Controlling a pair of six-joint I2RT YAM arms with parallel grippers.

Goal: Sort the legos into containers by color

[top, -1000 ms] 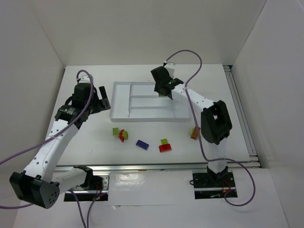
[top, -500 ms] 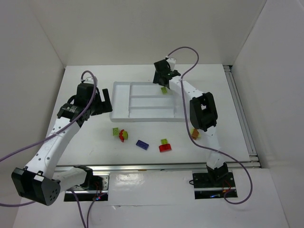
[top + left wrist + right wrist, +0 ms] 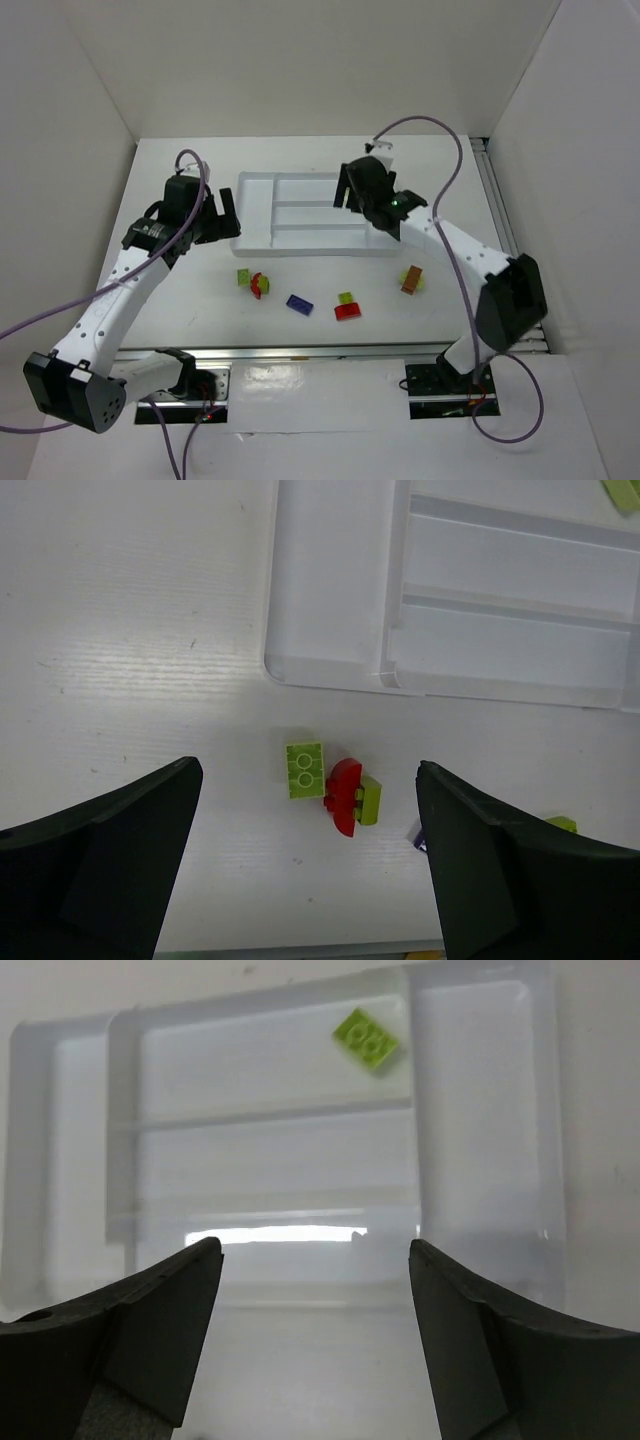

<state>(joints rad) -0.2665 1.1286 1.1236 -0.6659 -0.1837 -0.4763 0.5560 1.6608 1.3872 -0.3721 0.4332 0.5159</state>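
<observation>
The white tray (image 3: 255,215) lies at the back middle of the table. One lime green lego (image 3: 366,1038) rests in its far long slot. My right gripper (image 3: 315,1260) hovers open and empty over the tray's near side (image 3: 348,192). My left gripper (image 3: 215,222) is open above the table, left of the tray. Below it (image 3: 310,772) sit a lime lego (image 3: 303,769) and a red lego (image 3: 343,796) joined to a small lime one (image 3: 367,800). Loose on the table are a blue lego (image 3: 299,304), a lime (image 3: 346,298) and red (image 3: 347,312) pair, and an orange-brown one (image 3: 411,281).
White walls enclose the table on three sides. A metal rail (image 3: 505,240) runs along the right edge. Purple cables (image 3: 420,125) loop off both arms. The tray's other compartments (image 3: 280,1160) hold nothing that I can see.
My right gripper opened and left the lime lego in the far slot, then drew back toward the near right. The left arm barely moved.
</observation>
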